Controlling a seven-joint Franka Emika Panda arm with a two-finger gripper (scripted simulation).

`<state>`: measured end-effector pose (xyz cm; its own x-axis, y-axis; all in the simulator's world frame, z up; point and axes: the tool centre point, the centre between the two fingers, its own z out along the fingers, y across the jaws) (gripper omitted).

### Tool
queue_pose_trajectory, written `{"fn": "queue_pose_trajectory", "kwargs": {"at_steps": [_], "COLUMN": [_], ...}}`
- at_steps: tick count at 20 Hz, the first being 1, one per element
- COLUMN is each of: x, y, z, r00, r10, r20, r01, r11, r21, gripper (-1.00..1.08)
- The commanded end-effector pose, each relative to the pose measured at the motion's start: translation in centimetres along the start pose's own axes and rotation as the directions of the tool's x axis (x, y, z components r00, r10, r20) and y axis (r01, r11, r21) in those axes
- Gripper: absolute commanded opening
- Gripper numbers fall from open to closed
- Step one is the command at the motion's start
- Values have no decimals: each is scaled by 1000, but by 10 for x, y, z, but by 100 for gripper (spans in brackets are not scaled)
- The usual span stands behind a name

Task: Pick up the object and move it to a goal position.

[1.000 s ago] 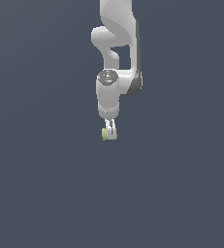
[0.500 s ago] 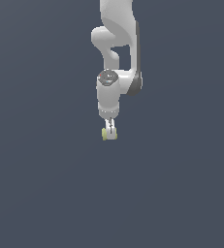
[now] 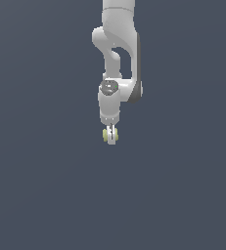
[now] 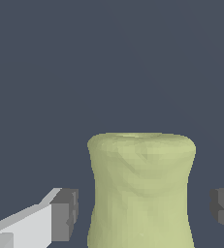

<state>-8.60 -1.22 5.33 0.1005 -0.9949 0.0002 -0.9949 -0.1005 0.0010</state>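
1. The gripper [image 3: 111, 137] hangs below the white arm [image 3: 117, 58].
2. The object [image 4: 141, 191] sits between its fingers [image 4: 60, 215], with gaps at both sides: jaws parted, gripping nothing.

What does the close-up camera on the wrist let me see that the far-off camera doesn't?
Only the wrist view shows the object's waisted, pale yellow-green side up close, with a dark finger pad on either side and a visible gap between each pad and the object.

Only the exterior view shows the white arm reaching down to the gripper.

Both show the object between the fingers, against a plain dark grey background.
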Motion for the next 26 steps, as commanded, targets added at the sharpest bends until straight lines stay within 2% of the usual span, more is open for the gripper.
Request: {"fn": "queue_pose_trajectory", "kwargs": {"at_steps": [1,5,6,19,26], "x": [0,0,0,2,17], "y": [0,-1,-1,-2,-9], "z": [9,13,13,10,-12], "r00": [1000,1000,1000,1000,1000], "r10": [1,1,1,1,2], "r20": [0,0,0,0,0], "r01": [-1,-1,-1,-1,-2], "r11": [1000,1000,1000,1000,1000], "r21": [1,1,1,3,2], "gripper": [100,100,-100,-100,-100]}}
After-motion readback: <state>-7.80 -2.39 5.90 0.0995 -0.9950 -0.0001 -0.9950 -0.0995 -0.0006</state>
